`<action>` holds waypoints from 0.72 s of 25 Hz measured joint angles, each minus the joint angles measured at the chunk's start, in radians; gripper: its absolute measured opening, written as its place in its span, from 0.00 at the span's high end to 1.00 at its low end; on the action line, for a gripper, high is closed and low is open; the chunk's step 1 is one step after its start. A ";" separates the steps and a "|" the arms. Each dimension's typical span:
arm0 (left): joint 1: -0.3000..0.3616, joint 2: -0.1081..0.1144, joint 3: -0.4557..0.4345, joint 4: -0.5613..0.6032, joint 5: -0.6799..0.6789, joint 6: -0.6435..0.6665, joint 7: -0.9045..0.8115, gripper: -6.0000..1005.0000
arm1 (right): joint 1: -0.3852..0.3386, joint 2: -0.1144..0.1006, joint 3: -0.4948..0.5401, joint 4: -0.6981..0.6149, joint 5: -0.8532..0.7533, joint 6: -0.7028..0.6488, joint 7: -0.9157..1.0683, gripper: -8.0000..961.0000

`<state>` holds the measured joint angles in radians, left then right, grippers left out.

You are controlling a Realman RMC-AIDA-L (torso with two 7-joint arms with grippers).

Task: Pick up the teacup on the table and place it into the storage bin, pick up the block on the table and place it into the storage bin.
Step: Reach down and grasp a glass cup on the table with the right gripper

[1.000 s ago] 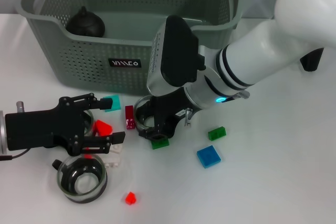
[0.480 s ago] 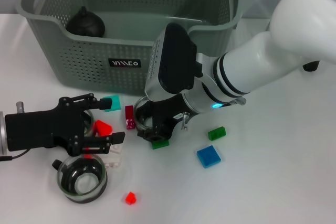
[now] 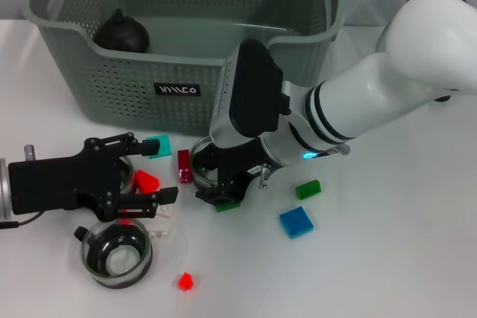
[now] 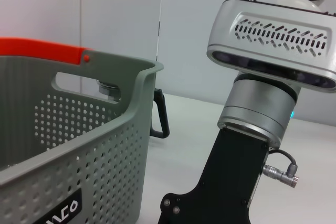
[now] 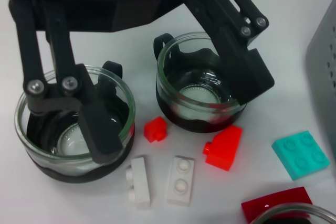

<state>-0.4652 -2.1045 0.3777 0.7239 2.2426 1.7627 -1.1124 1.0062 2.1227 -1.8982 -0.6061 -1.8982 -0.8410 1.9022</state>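
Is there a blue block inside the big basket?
No, the blue block lies flat on the white table, out in front of the basket, which holds a black round thing.

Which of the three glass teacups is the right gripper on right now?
The teacup just in front of the storage bin, beside the dark red block. The right gripper is over it; the other two sit by the left gripper.

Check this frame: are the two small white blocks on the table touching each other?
Apart. The right wrist view shows a strip of bare table between the narrow white block and the flat white block, lying side by side.
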 joint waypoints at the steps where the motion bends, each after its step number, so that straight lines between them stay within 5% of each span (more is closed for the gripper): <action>1: 0.000 0.000 0.000 0.000 0.000 0.000 0.000 0.15 | 0.000 0.000 0.000 0.001 0.000 0.001 0.000 0.46; 10: -0.003 0.000 -0.002 0.000 0.000 -0.001 0.000 0.14 | 0.001 0.000 -0.008 0.006 0.001 0.002 -0.001 0.48; 18: -0.004 0.000 -0.003 0.000 0.000 -0.002 0.000 0.14 | 0.003 0.000 -0.012 0.008 0.001 -0.012 -0.002 0.63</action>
<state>-0.4695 -2.1046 0.3744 0.7240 2.2426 1.7609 -1.1121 1.0097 2.1224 -1.9098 -0.5982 -1.8975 -0.8533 1.9006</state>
